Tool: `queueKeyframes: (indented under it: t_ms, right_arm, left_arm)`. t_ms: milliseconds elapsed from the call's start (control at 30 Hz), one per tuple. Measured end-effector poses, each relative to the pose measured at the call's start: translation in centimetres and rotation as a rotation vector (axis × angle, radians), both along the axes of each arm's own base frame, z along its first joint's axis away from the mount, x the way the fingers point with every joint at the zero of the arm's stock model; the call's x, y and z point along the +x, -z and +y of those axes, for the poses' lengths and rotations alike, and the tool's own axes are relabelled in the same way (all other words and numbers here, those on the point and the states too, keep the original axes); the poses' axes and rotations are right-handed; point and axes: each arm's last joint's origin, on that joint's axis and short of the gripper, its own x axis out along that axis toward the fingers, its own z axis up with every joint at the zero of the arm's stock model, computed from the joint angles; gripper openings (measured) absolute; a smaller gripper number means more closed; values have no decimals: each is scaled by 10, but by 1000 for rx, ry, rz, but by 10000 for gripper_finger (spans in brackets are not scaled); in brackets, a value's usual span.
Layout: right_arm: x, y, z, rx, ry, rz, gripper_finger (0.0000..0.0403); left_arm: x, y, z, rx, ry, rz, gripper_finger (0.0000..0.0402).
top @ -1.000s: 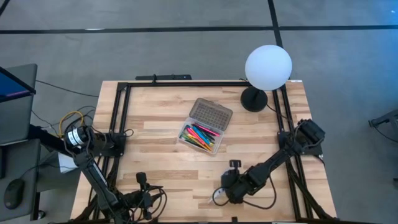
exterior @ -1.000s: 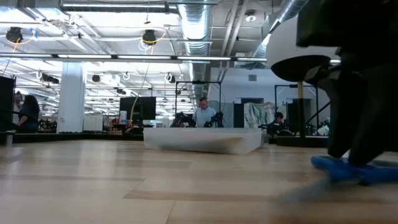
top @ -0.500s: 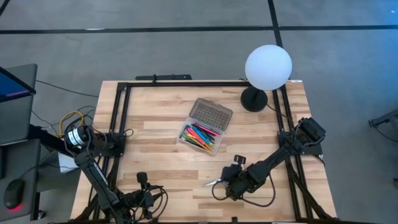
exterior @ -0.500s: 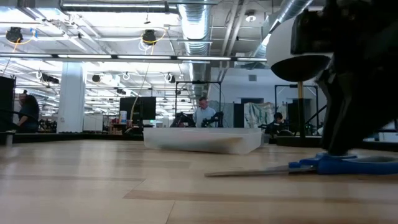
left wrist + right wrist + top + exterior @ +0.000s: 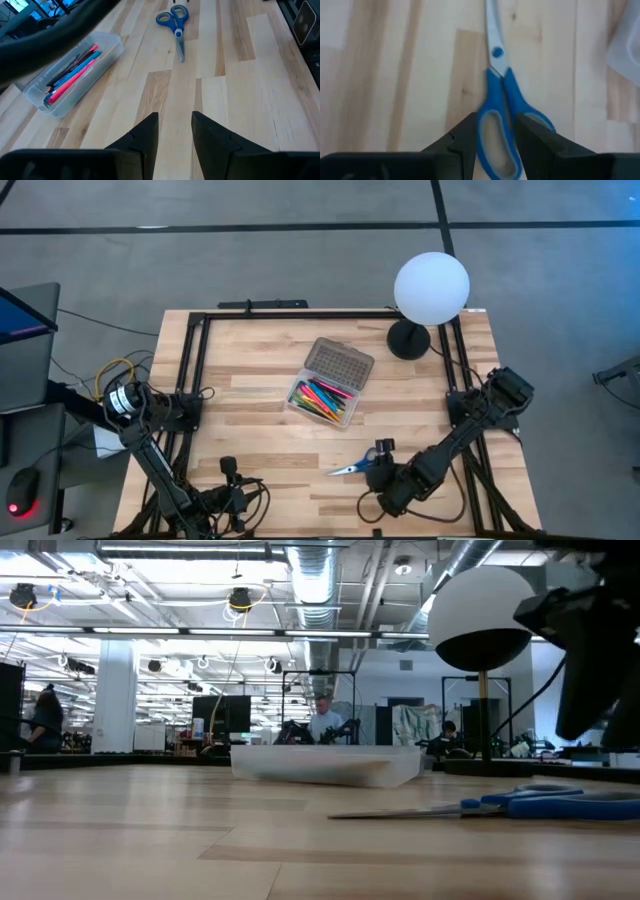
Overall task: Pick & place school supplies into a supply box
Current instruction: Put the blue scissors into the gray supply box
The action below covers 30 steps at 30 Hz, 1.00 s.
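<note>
Wooden counter (image 5: 260, 420) first: your box (image 5: 328, 386), lid up with pens (image 5: 320, 397) inside, sits well ahead of the right pincer (image 5: 381, 463). The scissors (image 5: 357, 468) lie flat and loose directly under that pincer, blades pointing away. Its fingers stand apart, hovering above the blue handles, holding nothing. Drop straight down, centre on the handle neck, then squeeze. Left pincer (image 5: 174, 131) waits open, empty.
</note>
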Motion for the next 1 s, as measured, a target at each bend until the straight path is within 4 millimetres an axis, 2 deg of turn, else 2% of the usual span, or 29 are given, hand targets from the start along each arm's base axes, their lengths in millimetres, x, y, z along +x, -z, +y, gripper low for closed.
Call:
queueKeyframes:
  t_ms: [200,400,633,1000]
  right_arm:
    - [4,6,-7,-17,13,41,120]
    - [11,22,-13,11,11,149,120]
    - [14,23,-20,15,32,178,120]
    - [17,27,-35,116,221,205,122]
  left_arm:
    - [0,0,0,1,0,-1,112]
    - [1,0,0,9,1,-2,112]
    - [1,0,1,11,0,-2,112]
    - [1,0,0,1,1,-2,112]
